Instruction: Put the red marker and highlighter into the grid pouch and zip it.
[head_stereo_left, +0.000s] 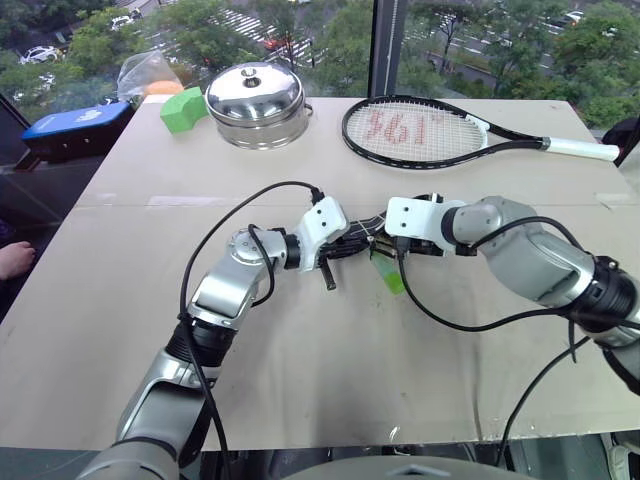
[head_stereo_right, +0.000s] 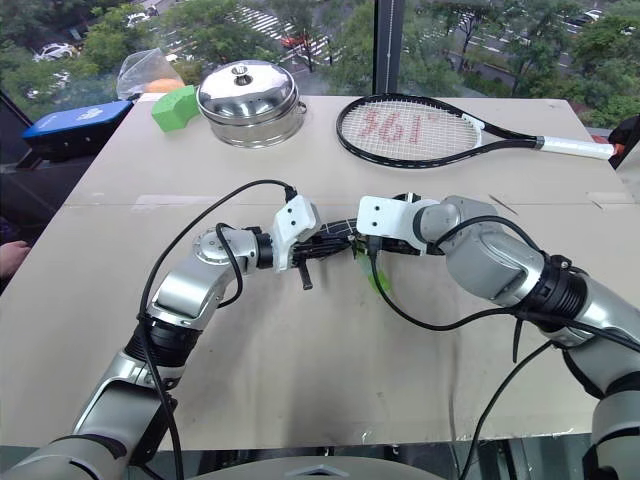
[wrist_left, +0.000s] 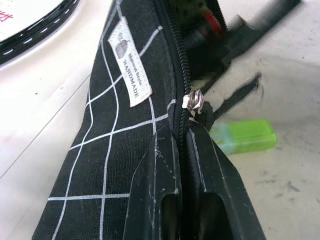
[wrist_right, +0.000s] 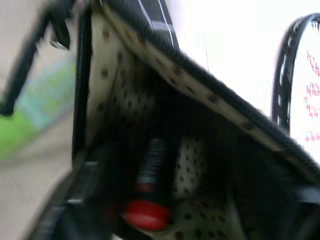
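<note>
Red marker (wrist_right: 146, 212) is already in the grid pouch (wrist_left: 115, 145) — left end effector (wrist_left: 182, 165) pinches its edge, right end effector (head_stereo_left: 385, 245) released. Highlighter (wrist_left: 245, 136) on the worktop (head_stereo_left: 300, 360) goes next.

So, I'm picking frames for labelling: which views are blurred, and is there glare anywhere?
Right wrist view: motion-smeared, though the red marker reads inside the grid pouch, with the background washed out white. Left wrist view: label sharp, highlighter soft. Head views: sharp, even daylight.
</note>
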